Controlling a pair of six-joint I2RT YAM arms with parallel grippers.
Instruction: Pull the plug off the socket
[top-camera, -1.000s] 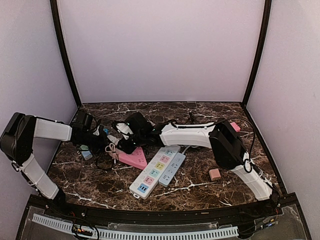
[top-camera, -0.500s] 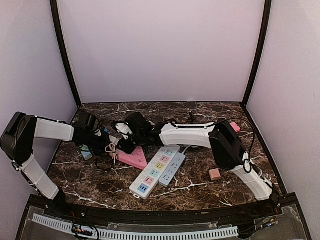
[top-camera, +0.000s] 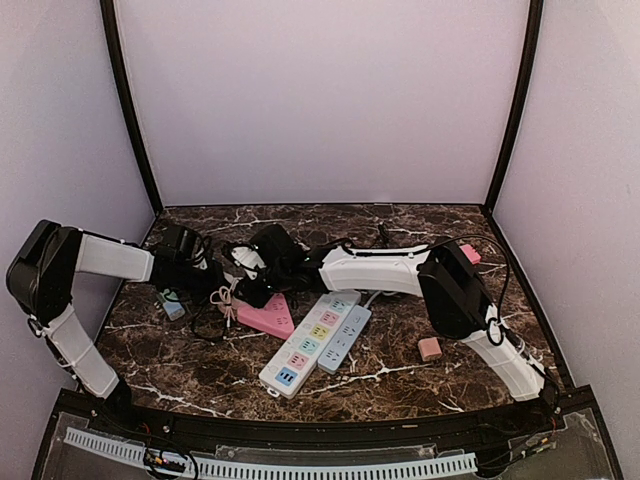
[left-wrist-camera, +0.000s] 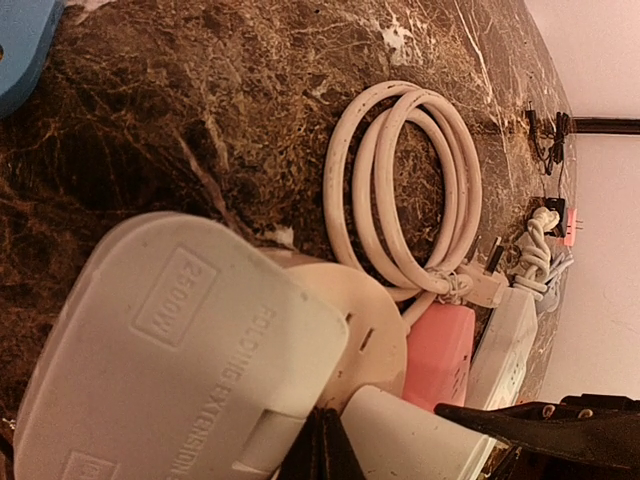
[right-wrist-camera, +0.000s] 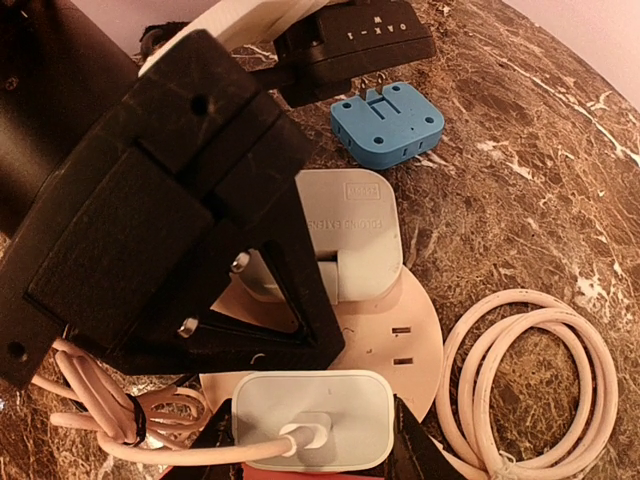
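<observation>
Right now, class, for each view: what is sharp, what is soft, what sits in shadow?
Top external: even light, sharp; the central clutter is shaded. Left wrist: coiled cable crisp, white plug near the lens slightly soft. Right wrist: left pincer a dark mass with little detail; blue adapter and white charger sharp.

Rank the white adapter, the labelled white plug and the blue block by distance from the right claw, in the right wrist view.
1. white adapter, between the right claw fingers.
2. labelled white plug, just beyond it, centre.
3. blue block, farthest, near the top.
</observation>
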